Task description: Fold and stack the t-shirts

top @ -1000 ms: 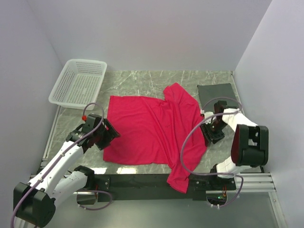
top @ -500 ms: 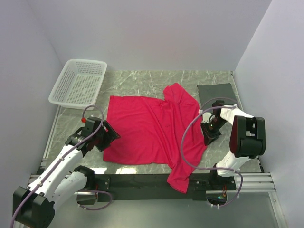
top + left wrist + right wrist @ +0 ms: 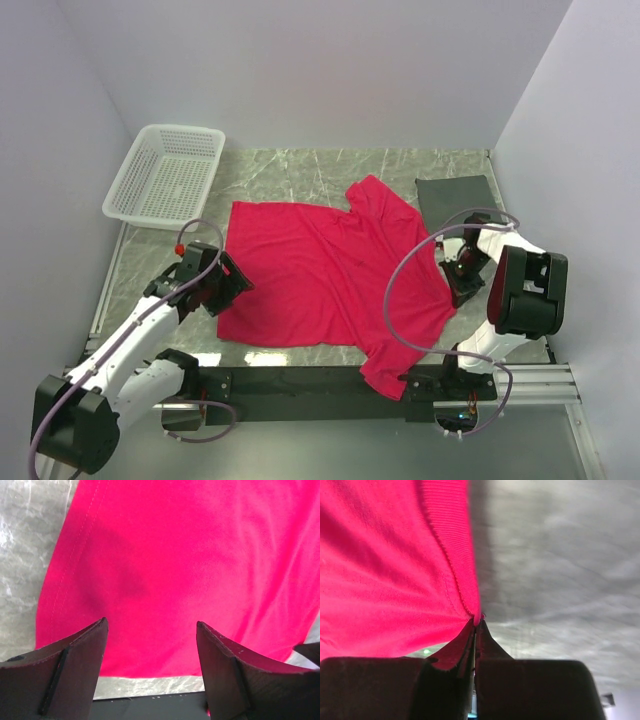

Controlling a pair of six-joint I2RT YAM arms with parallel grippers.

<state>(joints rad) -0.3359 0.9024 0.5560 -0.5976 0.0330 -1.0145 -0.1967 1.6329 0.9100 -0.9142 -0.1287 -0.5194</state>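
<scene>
t-shirt point(image 3: 310, 280) edge tugged rightward, right tool point(image 3: 459, 277) clamped

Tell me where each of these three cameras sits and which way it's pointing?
Top external: high behind the robot, looking down on the table; left arm, right arm, red t-shirt and white mesh basket show.
Left wrist: on the left arm, facing down past the open left gripper at the t-shirt's near corner.
Right wrist: on the right arm, looking low along the right gripper, shut on the t-shirt's collar.
Shared: all three see the t-shirt.
</scene>
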